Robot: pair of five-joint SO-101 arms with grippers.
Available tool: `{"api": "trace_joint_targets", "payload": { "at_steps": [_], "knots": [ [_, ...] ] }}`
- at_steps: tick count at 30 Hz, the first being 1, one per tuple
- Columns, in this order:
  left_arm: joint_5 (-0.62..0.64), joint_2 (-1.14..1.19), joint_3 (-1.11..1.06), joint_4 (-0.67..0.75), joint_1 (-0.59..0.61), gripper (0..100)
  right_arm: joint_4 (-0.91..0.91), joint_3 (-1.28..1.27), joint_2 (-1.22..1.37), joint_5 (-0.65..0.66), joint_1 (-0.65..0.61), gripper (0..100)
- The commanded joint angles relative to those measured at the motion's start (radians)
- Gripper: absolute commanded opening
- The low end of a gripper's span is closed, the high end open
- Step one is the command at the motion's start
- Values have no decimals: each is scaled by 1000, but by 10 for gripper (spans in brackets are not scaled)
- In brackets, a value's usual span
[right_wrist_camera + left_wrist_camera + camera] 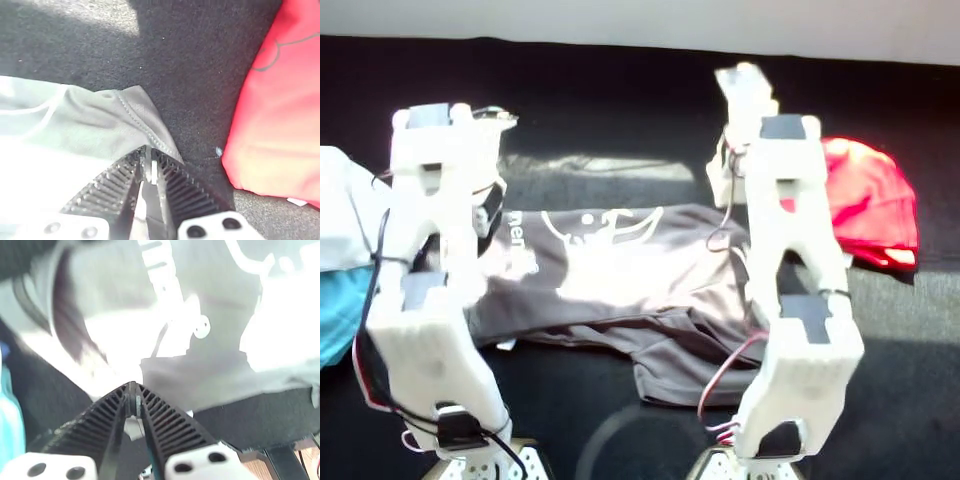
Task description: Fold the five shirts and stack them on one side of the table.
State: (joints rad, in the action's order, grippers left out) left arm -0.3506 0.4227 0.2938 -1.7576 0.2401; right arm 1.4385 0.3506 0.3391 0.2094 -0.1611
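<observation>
White shirt (340,205) and teal shirt (338,315) lie bunched at the left edge of the black-covered table (620,95), the teal one nearer the arm bases. Just beside them, the left gripper (133,389) has its ribbed jaws pressed together at the left edge of the grey shirt (620,270), with a sliver of pale cloth caught between the tips. This shirt lies across the middle of the table between the two arms, white print up, its near edge rumpled and folded over toward the right arm's base. At its right end, the right gripper (148,154) has its jaws closed tight on a stitched corner of the hem, a thin strip of fabric showing between them. A narrow band of bare black cloth separates that corner from the red shirt (870,200), which lies folded near the right edge. Behind the grey shirt the cloth is open up to the table's back edge, partly in sunlight, and a smaller open strip lies in front between the arm bases.
</observation>
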Motion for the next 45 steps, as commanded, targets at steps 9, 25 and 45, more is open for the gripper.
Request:
{"api": "trace_joint_targets", "payload": {
  "at_steps": [9,25,45],
  "knots": [
    [-35,-483,-773,318,-12,9,-193,-700,-559,37,-47,6],
    [-83,-280,-828,489,124,9,-503,-1333,-719,38,-300,6],
    [-124,-417,-829,488,211,9,-248,-1343,-1090,38,-407,183]
  ]
}}
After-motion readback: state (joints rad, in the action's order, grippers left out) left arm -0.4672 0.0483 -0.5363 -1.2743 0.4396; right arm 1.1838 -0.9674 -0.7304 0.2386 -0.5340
